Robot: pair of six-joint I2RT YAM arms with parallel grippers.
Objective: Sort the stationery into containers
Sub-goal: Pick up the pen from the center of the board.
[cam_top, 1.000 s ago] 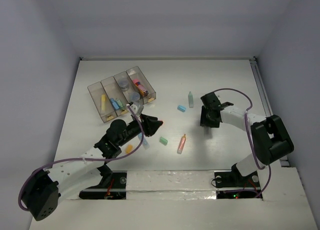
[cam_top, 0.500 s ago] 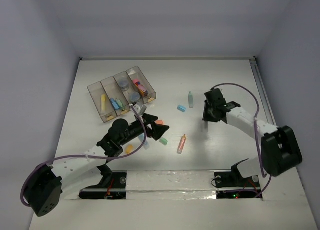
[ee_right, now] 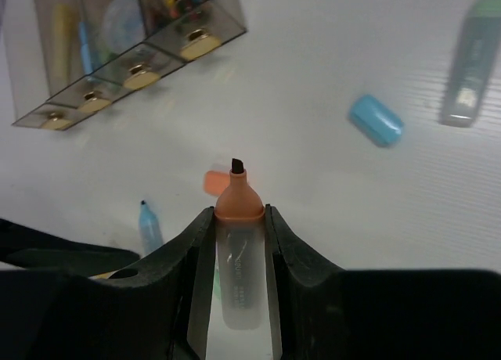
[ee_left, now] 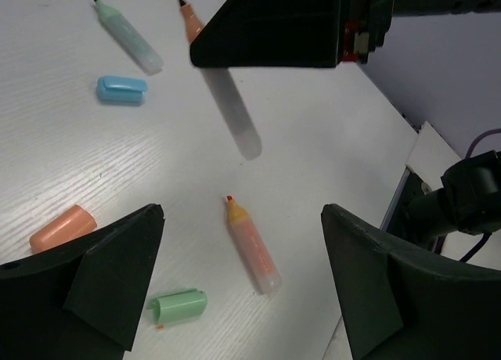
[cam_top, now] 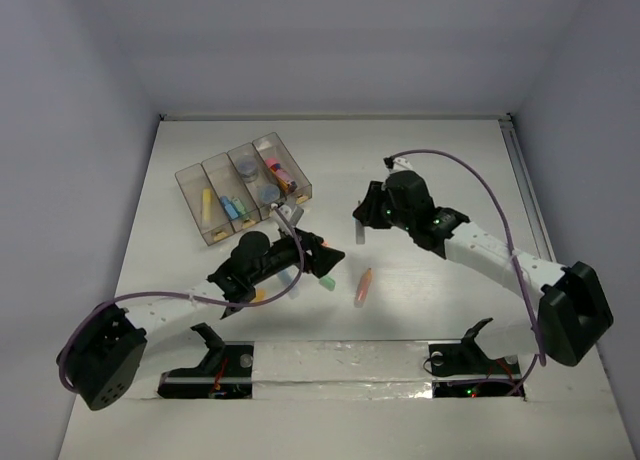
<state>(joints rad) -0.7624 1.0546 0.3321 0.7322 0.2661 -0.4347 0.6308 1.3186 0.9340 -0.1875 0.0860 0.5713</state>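
Right claw [ee_right: 239, 213]: closed narrow across the barrel of a clear-bodied marker with an orange collar and a dark tip [ee_right: 238, 274]. The marker is uncapped, with its tip poking out ahead of my fingers. It is held up off the white table [cam_top: 450, 150], near the middle.

Left claw [ee_left: 243, 213]: spread wide, nothing in it. It hovers low over the loose pieces. A pale orange marker [ee_left: 254, 250] lies right beneath the gap, a short green cap [ee_left: 178, 305] is just beside one finger, and a stubby orange cap [ee_left: 63, 228] is near the same one.

The smoky clear plastic tray with four narrow compartments [cam_top: 196, 208] sits at the table's left rear, well apart from my right claw. Left to right it holds a yellow piece, blue pieces, two grey round pots, then pink and orange pieces. A pale green marker [ee_left: 129, 37] and a blue cap [ee_left: 121, 88] lie loose on the table.

Step, as I read it: the right side is mid-carry with a marker bound for the tray, and the left is waiting open to take it.

Next move calls for:
- Bring the right claw to the left claw to hand the marker over, then turn the marker lengthwise with a compartment, since the slots are narrow.
- Lower it in before letting go.
- Mind my left arm, which lies between the right claw and the tray.
- The left claw can meet the marker the right claw brings and close across its barrel.
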